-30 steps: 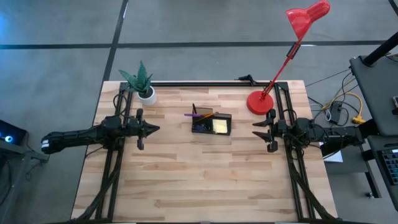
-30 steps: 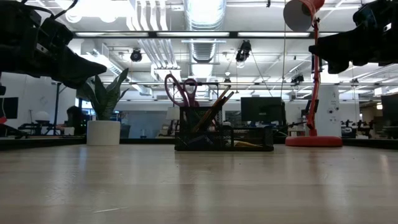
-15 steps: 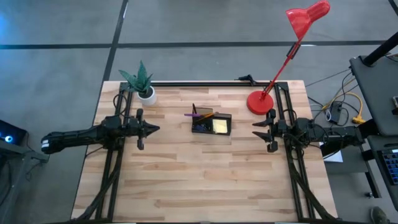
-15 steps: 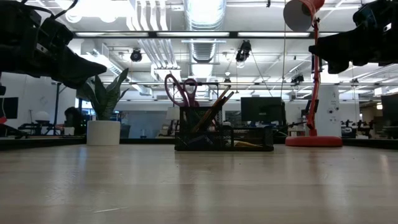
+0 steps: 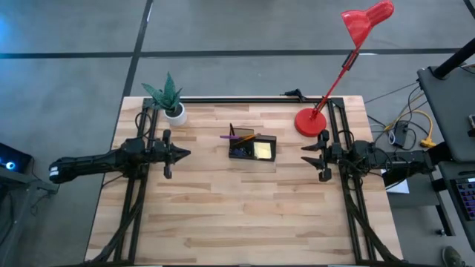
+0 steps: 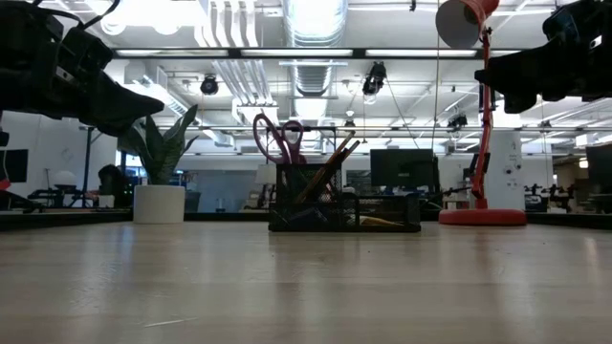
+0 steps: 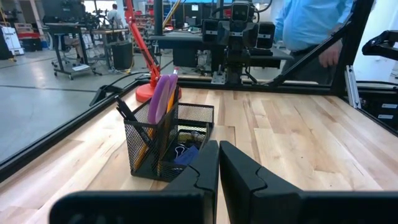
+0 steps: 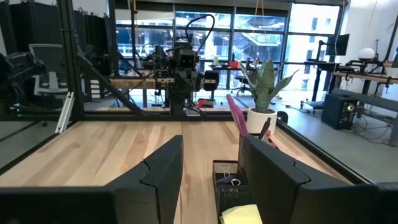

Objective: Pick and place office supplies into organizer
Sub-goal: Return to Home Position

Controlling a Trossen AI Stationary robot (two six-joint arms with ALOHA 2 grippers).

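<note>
The black mesh organizer [image 5: 253, 147] stands on its base at mid-table, toward the far edge. Its taller part [image 7: 152, 146] holds the purple-handled scissors [image 7: 163, 99], dark pens and orange pencils [image 6: 330, 162], all leaning on its rim. The yellow sticky-note pad [image 5: 262, 150] lies in the lower part with small blue pieces [image 7: 186, 154]. My left gripper [image 5: 185, 153] hovers left of the organizer, shut, pointing at it. My right gripper [image 5: 303, 154] hovers to the organizer's right, open, facing it. The two grippers show in the wrist views too: left gripper [image 7: 219, 144], right gripper [image 8: 211, 140].
A potted green plant [image 5: 170, 99] stands near the far left corner. The red lamp's round base [image 5: 310, 121] sits far right, its head [image 5: 367, 21] reaching beyond the table. A black rail [image 5: 245, 99] runs along the far edge. A person in a blue shirt [image 7: 311, 25] stands beyond the table's right side.
</note>
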